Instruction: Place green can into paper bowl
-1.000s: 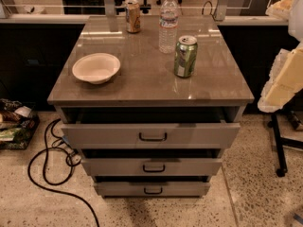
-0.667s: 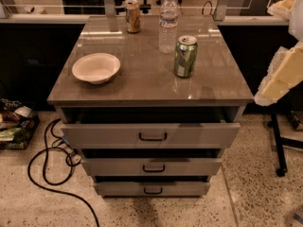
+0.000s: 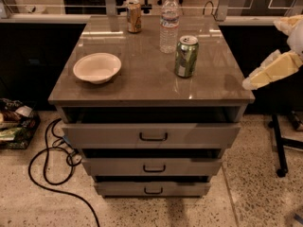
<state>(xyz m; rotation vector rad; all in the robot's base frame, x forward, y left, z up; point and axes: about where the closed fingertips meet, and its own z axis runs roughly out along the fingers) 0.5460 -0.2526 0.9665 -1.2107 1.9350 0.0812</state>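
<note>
The green can (image 3: pixel 186 56) stands upright on the right half of the grey cabinet top (image 3: pixel 147 86), with its silver top and pull tab showing. The paper bowl (image 3: pixel 97 67) sits empty on the left half, well apart from the can. My gripper (image 3: pixel 255 79) reaches in from the right edge of the view, a pale yellow shape just beyond the cabinet's right edge. It is to the right of the can, higher than the can's top, and touches nothing.
A clear water bottle (image 3: pixel 169 23) stands just behind the can. An orange-brown can (image 3: pixel 134 16) stands at the back edge. The cabinet's drawers (image 3: pixel 152 135) are pulled out a little. A black cable (image 3: pixel 47 169) lies on the floor at left, and a chair base (image 3: pixel 279 148) stands at right.
My gripper has moved left and down, closer to the cabinet's right edge and the green can. The can, bowl and bottle have not moved.
</note>
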